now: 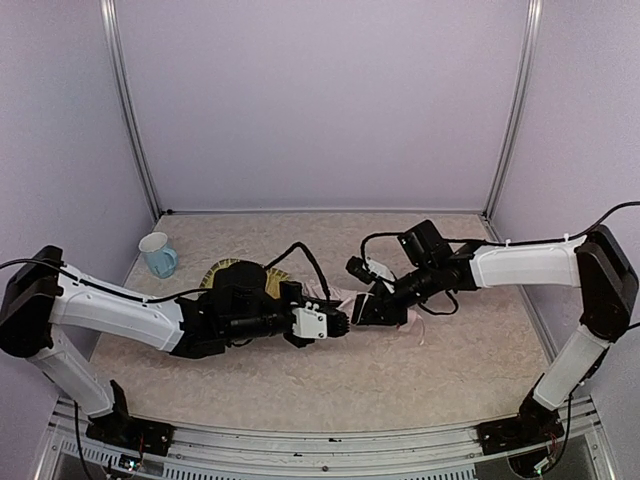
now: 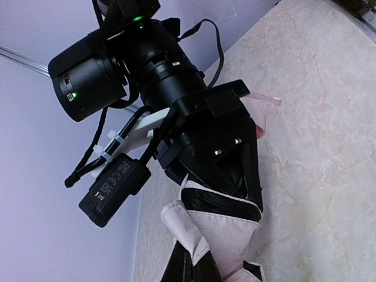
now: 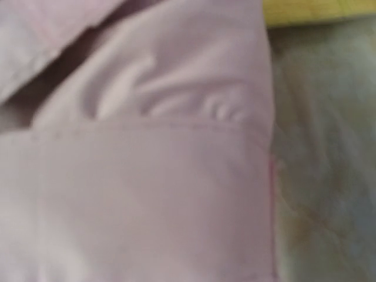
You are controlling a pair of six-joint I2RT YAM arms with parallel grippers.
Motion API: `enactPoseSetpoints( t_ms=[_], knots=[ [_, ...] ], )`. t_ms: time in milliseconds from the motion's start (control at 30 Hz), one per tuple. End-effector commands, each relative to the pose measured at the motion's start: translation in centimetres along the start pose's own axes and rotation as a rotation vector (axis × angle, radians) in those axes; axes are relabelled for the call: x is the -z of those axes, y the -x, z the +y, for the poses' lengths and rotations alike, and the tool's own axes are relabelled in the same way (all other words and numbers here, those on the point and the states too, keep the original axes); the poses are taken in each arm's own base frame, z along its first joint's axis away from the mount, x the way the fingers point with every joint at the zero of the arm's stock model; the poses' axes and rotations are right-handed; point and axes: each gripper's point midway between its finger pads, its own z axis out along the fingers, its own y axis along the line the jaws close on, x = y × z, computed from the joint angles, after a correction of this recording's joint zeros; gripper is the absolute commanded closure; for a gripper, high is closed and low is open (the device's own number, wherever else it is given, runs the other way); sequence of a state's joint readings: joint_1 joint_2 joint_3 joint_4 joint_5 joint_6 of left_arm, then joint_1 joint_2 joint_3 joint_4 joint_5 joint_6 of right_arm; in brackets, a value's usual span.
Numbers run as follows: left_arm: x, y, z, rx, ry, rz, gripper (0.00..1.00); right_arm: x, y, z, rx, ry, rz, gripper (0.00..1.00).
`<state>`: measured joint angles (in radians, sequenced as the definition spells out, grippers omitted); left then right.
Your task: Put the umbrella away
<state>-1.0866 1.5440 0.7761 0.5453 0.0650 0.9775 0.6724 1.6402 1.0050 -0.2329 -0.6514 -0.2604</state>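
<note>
the umbrella (image 2: 205, 226), pale pink with black lining, lies bunched at mid-desk between your two hands. the right hand (image 1: 368, 308) is sunk in its fabric, with the left hand (image 1: 338, 322) just beside it; you cannot tell either grip. a yellow tray (image 1: 212, 272) and a mug (image 1: 158, 255) sit back left. the mottled beige desk (image 1: 420, 400) lies open near and right, inside lavender walls.

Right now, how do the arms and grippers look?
The left arm and right arm have white shells, black joints, looping black cables. The left gripper and right gripper are black, the left with a white block behind. The right wrist bears a green light and a labelled black box.
</note>
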Motion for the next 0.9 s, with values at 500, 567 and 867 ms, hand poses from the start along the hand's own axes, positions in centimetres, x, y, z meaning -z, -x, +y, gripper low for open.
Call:
enactPoseSetpoints(
  t_ms=[500, 567, 867],
  knots=[
    [-3.6, -7.8, -18.1, -0.157, -0.401, 0.206, 1.00, -3.9, -8.3, -8.7, -0.346, -0.295, 0.086, 0.92],
    [-3.5, -9.0, -19.4, -0.175, -0.443, 0.258, 1.00, -3.7, -8.6, -8.1, -0.351, -0.286, 0.093, 0.79],
    [-2.1, -13.6, -21.9, -0.235, -0.545, 0.446, 1.00, -3.4, -7.8, -4.8, -0.329, -0.164, 0.093, 0.45]
  ],
)
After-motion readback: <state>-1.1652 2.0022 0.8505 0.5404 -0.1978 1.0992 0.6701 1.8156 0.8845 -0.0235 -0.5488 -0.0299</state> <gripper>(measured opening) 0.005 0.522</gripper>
